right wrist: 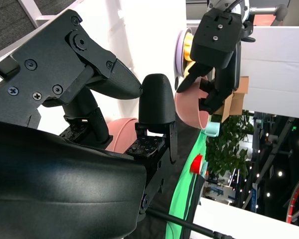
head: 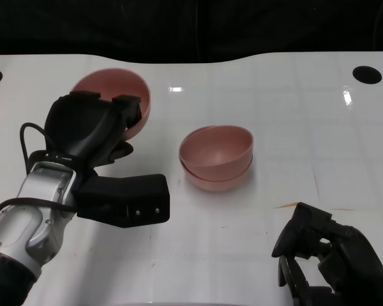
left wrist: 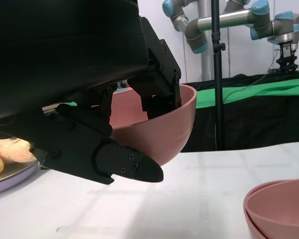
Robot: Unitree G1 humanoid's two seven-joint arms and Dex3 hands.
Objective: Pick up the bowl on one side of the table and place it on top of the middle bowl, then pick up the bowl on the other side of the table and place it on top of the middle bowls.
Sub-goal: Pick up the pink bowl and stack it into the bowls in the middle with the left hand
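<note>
Head view shows the white bench [head: 293,127] with the left hand [head: 99,131] at far left, its fingers clamped over the rim of a pink bowl [head: 124,95], which the left wrist view shows lifted clear of the surface. To its right, mid-bench, sits a stack of two pink bowls [head: 217,156]. At near right the right hand [head: 329,258] hangs with fingers curled in, holding nothing. Black cloth [head: 191,25] hangs behind the bench.
</note>
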